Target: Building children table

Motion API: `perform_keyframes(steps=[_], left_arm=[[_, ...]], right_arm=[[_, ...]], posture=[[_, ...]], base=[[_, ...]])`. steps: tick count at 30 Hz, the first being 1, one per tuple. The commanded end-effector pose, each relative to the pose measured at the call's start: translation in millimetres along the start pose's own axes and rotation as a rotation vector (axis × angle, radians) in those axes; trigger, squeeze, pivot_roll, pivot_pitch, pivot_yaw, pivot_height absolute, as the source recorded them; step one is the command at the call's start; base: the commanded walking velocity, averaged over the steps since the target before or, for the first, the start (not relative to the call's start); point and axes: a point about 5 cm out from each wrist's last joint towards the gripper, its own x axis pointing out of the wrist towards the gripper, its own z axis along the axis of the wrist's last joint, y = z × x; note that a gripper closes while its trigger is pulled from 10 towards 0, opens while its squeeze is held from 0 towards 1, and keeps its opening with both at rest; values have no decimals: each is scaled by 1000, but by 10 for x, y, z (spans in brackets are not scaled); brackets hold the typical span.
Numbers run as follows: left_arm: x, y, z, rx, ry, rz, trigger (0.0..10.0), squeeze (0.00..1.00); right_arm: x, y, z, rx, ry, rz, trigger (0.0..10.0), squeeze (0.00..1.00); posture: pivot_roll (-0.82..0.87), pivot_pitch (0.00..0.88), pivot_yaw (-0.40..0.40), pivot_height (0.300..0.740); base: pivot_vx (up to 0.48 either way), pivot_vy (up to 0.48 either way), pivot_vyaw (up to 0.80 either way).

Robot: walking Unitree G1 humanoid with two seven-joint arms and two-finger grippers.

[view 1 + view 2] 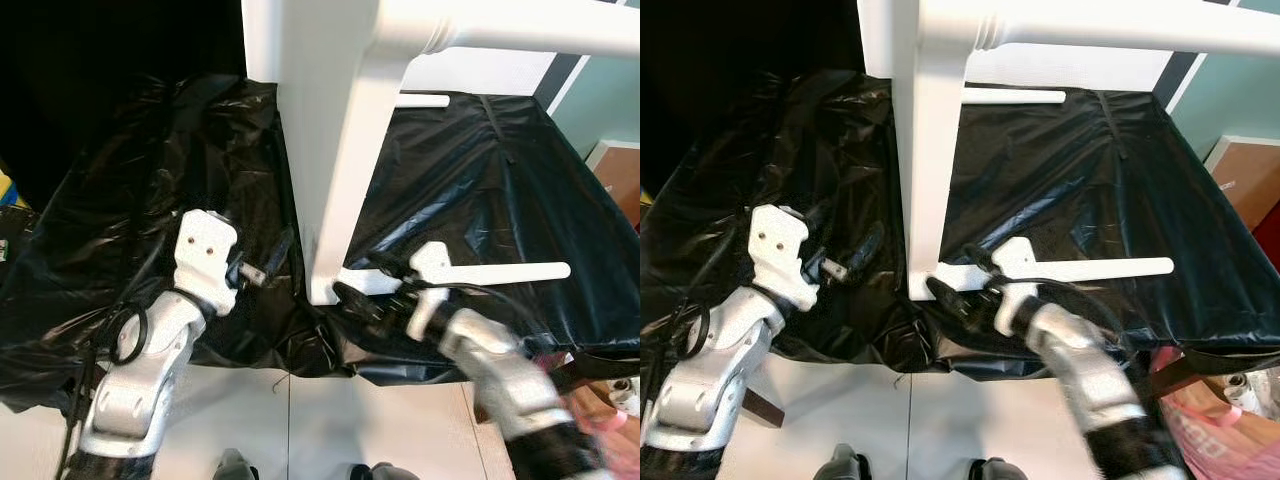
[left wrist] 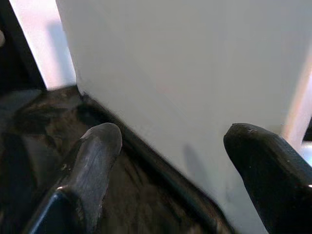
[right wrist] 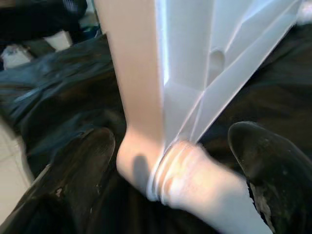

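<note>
Up front in the left eye view, a white table frame (image 1: 330,150) stands on a counter (image 1: 500,180) wrapped in crinkly black plastic sheet (image 1: 120,200); its flat upright panel comes down to the sheet near the front edge, and a turned white leg (image 1: 520,35) runs off sideways across the top of the picture; another white leg (image 1: 490,272), joined to the frame's corner, runs along the sheet just right of the panel's foot, and a thinner white rail (image 1: 420,100) lies farther back; the left pincer (image 1: 272,262) sits just left of the panel, fingers spread, nothing between them; the right pincer (image 1: 365,290) is at the panel's foot, spread around the near end of that leg, a bit blurred.

Right eye view, same deal from a slightly different angle; pale floor (image 1: 910,410) shows below the counter's edge, and some pink stuff (image 1: 1210,420) sits low on the right, too blurry to name.

Left wrist view: two black fingers (image 2: 92,161) wide apart, the big white panel right behind them, black sheet underneath; can't tell if either finger touches the panel.

Right wrist view: the fingers (image 3: 83,165) sit apart on either side of a rounded, ringed white leg end that meets the frame's corner; looks loosely straddled, not pinched.
</note>
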Motion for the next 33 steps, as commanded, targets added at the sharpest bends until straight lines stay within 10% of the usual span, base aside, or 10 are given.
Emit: perform_keyframes(steps=[1,7,13,33], left_arm=[[-15,-129,-10,2,22,-136,10000,0],[-143,-198,-76,31,103,-237,10000,0],[-291,-296,-151,31,199,-373,10000,0],[-360,-577,80,-113,182,-566,10000,0]], right_arm=[[-69,4,8,7,24,46,10000,0],[-302,-175,125,-76,92,41,10000,0],[-158,-274,138,-85,58,-105,10000,0],[1284,624,-52,116,-39,18,10000,0]], posture=[[89,148,-77,740],[82,139,-76,740],[84,137,-78,740],[126,112,-102,740]], base=[[0,0,0],[0,0,0],[0,0,0],[0,0,0]])
